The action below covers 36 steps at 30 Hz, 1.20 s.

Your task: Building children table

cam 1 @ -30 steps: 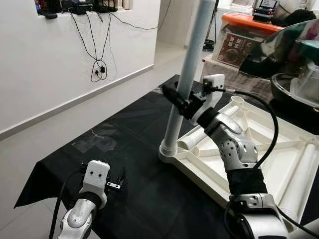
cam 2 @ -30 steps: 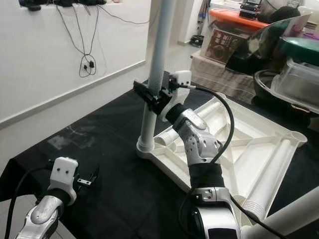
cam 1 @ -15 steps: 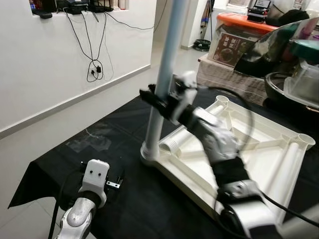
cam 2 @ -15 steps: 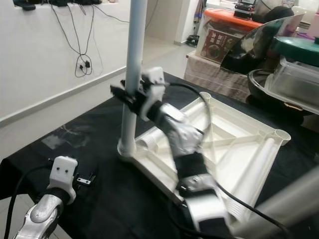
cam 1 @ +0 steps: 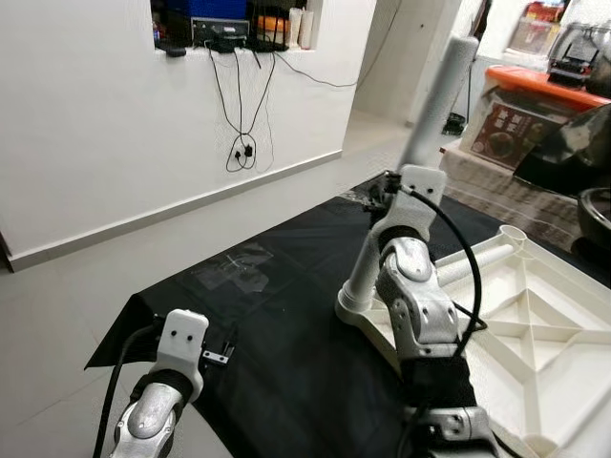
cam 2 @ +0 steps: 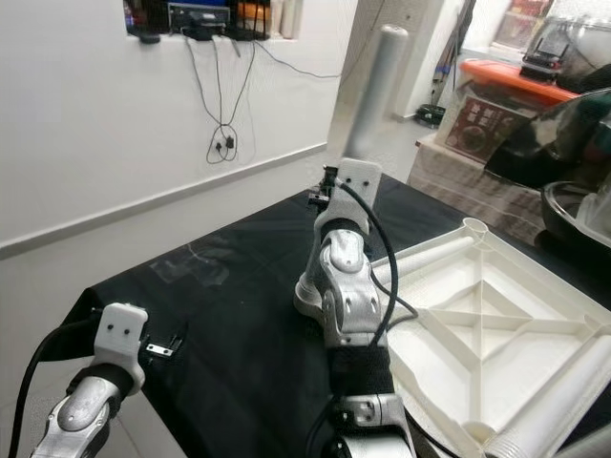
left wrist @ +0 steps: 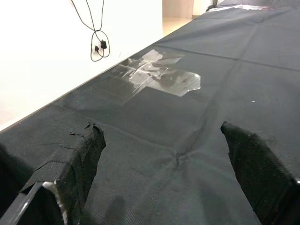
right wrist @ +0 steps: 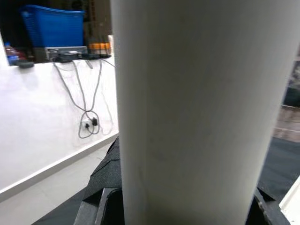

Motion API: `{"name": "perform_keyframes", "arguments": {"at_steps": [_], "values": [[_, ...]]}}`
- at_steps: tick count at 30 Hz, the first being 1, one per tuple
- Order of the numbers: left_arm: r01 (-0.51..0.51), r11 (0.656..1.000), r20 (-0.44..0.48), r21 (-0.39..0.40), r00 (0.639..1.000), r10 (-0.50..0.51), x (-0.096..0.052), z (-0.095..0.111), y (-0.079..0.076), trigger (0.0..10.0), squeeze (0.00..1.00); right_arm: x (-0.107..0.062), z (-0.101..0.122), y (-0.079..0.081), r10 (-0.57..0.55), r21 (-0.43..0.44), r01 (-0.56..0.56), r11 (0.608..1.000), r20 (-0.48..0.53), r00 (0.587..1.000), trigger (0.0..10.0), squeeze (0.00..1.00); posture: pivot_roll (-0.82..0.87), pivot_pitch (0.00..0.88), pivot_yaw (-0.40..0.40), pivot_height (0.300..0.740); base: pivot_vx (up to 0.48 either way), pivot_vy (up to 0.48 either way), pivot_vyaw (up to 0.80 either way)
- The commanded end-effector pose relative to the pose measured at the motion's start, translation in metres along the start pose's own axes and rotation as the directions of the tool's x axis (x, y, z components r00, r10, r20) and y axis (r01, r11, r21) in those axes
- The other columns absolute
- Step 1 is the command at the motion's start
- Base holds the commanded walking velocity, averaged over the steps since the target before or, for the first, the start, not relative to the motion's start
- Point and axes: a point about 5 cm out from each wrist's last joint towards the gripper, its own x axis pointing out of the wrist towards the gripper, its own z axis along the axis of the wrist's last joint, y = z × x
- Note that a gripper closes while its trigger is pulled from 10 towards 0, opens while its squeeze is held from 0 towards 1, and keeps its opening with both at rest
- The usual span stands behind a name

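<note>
An upside-down white plastic tabletop (cam 1: pixel 535 315) lies on a black cloth. One white table leg (cam 1: pixel 434 105) stands upright in its near-left corner socket (cam 1: pixel 355 305). My right gripper (cam 2: pixel 323 194) is shut on that leg at about mid-height, mostly hidden behind its own wrist. In the right wrist view the leg (right wrist: pixel 197 103) sits between the fingers (right wrist: pixel 101 206). A second leg (cam 2: pixel 430 253) lies flat inside the tabletop. My left gripper (left wrist: pixel 164 159) hovers open, low over the cloth near its front-left corner, with nothing between its fingers (left wrist: pixel 79 159).
A patch of clear tape (cam 1: pixel 239 272) is stuck on the cloth (cam 1: pixel 286 324), which ends at a front-left edge with tiled floor beyond. Cables (cam 1: pixel 243 143) hang on the white wall. An orange-lidded box (cam 1: pixel 535 95) and a dark pot (cam 2: pixel 573 200) stand behind the tabletop.
The whole picture has shifted, so my head moved; the leg's top now shows. My right wrist has swung round to the near side of the leg, still gripping it. The left arm has not moved.
</note>
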Motion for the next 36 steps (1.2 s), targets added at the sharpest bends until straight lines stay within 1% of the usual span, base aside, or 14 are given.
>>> {"name": "perform_keyframes", "arguments": {"at_steps": [1, 4, 5, 11, 12, 17, 18, 22, 26, 28, 29, 34, 35, 36], "values": [[0.009, 1.000, -0.012, -0.001, 1.000, -0.009, 0.001, -0.003, -0.003, 10.0, 0.00, -0.006, -0.043, -0.036, -0.205, -0.123, 0.188, 0.974, -0.144, 0.968, 0.0, 0.00, 0.08, 0.000, -0.115, 0.740, 0.000, 0.000, 0.00], [0.010, 1.000, -0.013, -0.001, 1.000, -0.010, 0.002, -0.003, -0.004, 10.0, 0.00, -0.004, -0.047, -0.041, -0.279, -0.146, 0.258, 0.955, -0.156, 0.947, 0.0, 0.00, 0.08, 0.000, -0.112, 0.740, 0.000, 0.000, 0.00], [0.008, 1.000, -0.013, 0.000, 1.000, -0.008, 0.002, -0.003, -0.002, 10.0, 0.00, -0.002, -0.052, -0.037, -0.259, -0.136, 0.236, 0.962, -0.191, 0.947, 10.0, 0.00, 0.08, 0.000, -0.112, 0.740, 0.000, 0.000, 0.00], [0.008, 1.000, -0.013, 0.000, 1.000, -0.008, 0.002, -0.003, -0.002, 10.0, 0.00, -0.002, -0.050, -0.027, -0.172, -0.058, 0.164, 0.985, -0.187, 0.967, 10.0, 0.07, 0.08, 0.000, -0.112, 0.740, 0.000, 0.000, 0.00], [0.009, 1.000, -0.014, 0.000, 1.000, -0.009, 0.002, -0.003, -0.002, 10.0, 0.00, -0.002, -0.045, -0.026, -0.148, -0.032, 0.145, 0.989, -0.162, 0.976, 10.0, 1.00, 0.08, 0.000, -0.110, 0.740, 0.000, 0.000, 0.00], [0.011, 1.000, -0.015, -0.002, 1.000, -0.011, 0.002, -0.004, -0.002, 10.0, 0.00, 0.001, -0.027, -0.016, -0.024, 0.027, 0.027, 0.999, -0.099, 0.995, 10.0, 1.00, 0.08, 0.000, -0.110, 0.740, 0.000, 0.000, 0.00], [0.011, 1.000, -0.015, -0.001, 1.000, -0.011, 0.002, -0.003, -0.002, 10.0, 0.00, 0.009, -0.019, -0.006, 0.174, 0.103, -0.166, 0.981, -0.075, 0.982, 10.0, 0.00, 0.08, 0.000, -0.114, 0.740, 0.000, 0.000, 0.00], [0.008, 1.000, -0.013, -0.005, 1.000, -0.008, 0.001, -0.003, -0.002, 10.0, 0.00, 0.027, -0.001, -0.011, 0.571, 0.130, -0.568, 0.813, 0.016, 0.821, 10.0, 0.00, 0.08, 0.000, -0.119, 0.740, 0.000, 0.000, 0.00], [0.011, 1.000, -0.014, 0.000, 1.000, -0.011, 0.001, -0.004, -0.002, 10.0, 0.00, 0.030, 0.004, -0.015, 0.692, 0.137, -0.689, 0.712, 0.032, 0.721, 10.0, 0.00, 0.09, 0.000, -0.123, 0.740, 0.000, 0.000, 0.00], [0.010, 1.000, -0.013, -0.002, 1.000, -0.010, 0.002, -0.004, -0.002, 10.0, 0.00, 0.024, 0.004, -0.003, 0.829, 0.141, -0.823, 0.551, 0.027, 0.559, 10.0, 0.00, 0.09, 0.000, -0.124, 0.740, 0.000, 0.000, 0.00], [0.010, 1.000, -0.013, -0.002, 1.000, -0.010, 0.002, -0.004, -0.002, 10.0, 0.00, 0.024, 0.004, -0.003, 0.829, 0.141, -0.823, 0.551, 0.027, 0.559, 10.0, 0.00, 0.09, 0.000, -0.124, 0.740, 0.000, 0.000, 0.00], [0.012, 1.000, -0.008, -0.002, 1.000, -0.012, 0.002, -0.003, -0.004, 10.0, 0.00, 0.010, -0.010, 0.027, 0.942, 0.098, -0.937, 0.335, -0.019, 0.335, 10.0, 0.00, 0.09, 0.000, -0.129, 0.740, 0.000, 0.000, 0.00], [0.011, 1.000, -0.007, -0.001, 1.000, -0.011, 0.002, -0.002, -0.003, 10.0, 0.00, 0.009, -0.010, 0.033, 0.950, 0.093, -0.945, 0.313, -0.013, 0.313, 3.6, 0.00, 0.11, 0.000, -0.140, 0.740, 0.000, 0.000, 0.00], [0.011, 1.000, -0.007, -0.001, 1.000, -0.011, 0.002, -0.002, -0.003, 10.0, 0.00, 0.009, -0.010, 0.033, 0.950, 0.093, -0.945, 0.313, -0.013, 0.313, 3.6, 0.00, 0.11, 0.000, -0.140, 0.740, 0.000, 0.000, 0.00]]}}
